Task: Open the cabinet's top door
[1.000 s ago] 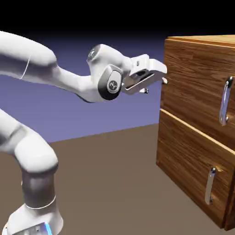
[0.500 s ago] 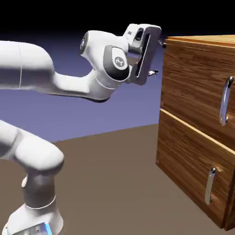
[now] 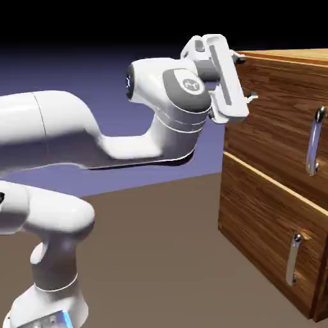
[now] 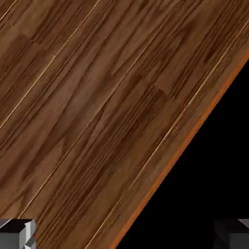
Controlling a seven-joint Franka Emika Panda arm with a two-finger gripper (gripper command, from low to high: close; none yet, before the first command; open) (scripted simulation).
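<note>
Gripper [image 3: 245,78] of the white arm [image 3: 77,134] sits high in the exterior view, close against the upper left corner of the cabinet [image 3: 269,192], its two fingers spread wide with nothing between them. One fingertip [image 3: 239,59] shows near the cabinet's top edge and the other pokes out lower, over the wood of the front face. Whether either tip touches the wood cannot be told. The hand is turned so its flat body stands nearly upright, tilted a little.

In the hand view, the two grey finger tips [image 4: 17,232] sit far apart at the bottom corners. Brown wood grain [image 4: 97,112] fills most of that picture, running diagonally, with an orange-lit edge and blackness beyond it at the lower right.

To the right of the gripper, the top door [image 3: 282,122] is the upper wood panel of the cabinet, lying flush and shut. Its long curved silver handle [image 3: 312,141] stands vertical near the right edge of the exterior view, well apart from the gripper. Below it, the lower panel [image 3: 269,250] carries a shorter silver handle [image 3: 293,259]. The cabinet rests on a brown table [image 3: 154,256].
</note>
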